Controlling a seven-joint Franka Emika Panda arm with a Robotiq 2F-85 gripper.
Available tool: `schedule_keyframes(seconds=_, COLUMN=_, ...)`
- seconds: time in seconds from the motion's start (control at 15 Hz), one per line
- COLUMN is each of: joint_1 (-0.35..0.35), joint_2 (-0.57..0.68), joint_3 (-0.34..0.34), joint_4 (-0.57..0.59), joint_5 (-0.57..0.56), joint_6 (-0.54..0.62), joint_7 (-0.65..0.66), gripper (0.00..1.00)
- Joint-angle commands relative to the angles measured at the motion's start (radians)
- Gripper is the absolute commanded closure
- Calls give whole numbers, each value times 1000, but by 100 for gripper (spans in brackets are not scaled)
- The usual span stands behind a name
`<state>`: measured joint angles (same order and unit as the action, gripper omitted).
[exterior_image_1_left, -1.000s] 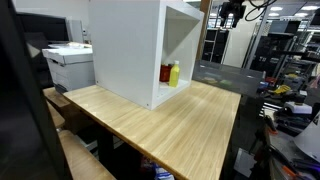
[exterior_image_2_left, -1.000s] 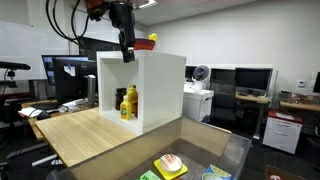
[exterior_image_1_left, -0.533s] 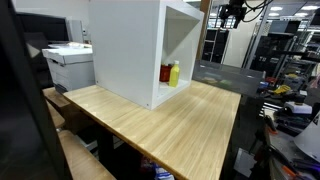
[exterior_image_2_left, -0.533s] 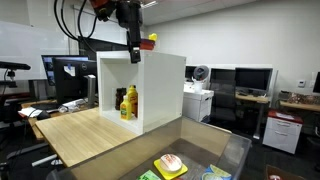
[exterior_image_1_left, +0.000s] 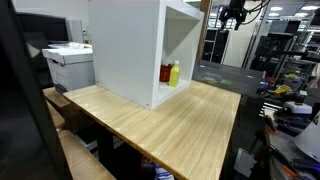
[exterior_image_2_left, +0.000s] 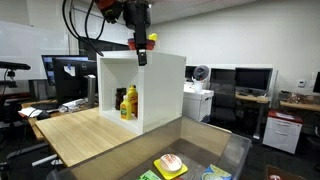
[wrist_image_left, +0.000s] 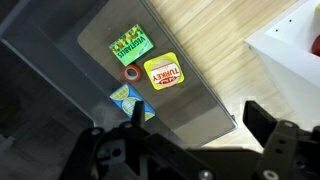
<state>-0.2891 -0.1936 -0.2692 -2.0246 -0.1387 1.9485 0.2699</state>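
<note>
Drift of gripper (exterior_image_2_left: 141, 58) rightward beside white cabinet (exterior_image_2_left: 165, 88), closer to red-and-yellow item (exterior_image_2_left: 152, 42) on top; wide open, holding nothing

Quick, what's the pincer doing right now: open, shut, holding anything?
Pincer: open, with nothing between its fingers.

Black gripper (exterior_image_2_left: 141, 57) on a cable-draped arm (exterior_image_2_left: 112, 10)
Dark cables (exterior_image_2_left: 68, 22) loop beside an orange-red section; the wrist view shows two chunky matte black fingers (wrist_image_left: 263, 122).
</note>
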Motion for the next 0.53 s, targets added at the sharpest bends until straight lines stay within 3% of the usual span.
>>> schedule_keyframes(seconds=0.0, joint_1=-17, joint_2=46, joint_3=-4, joint_4=26, joint_5=-11, joint_6=36, joint_7=53, gripper=0)
schedule_keyframes(seconds=0.47, joint_1=-25, joint_2=107, joint_3=-24, joint_4=47, joint_5=-10, joint_6=59, joint_7=116, gripper=0)
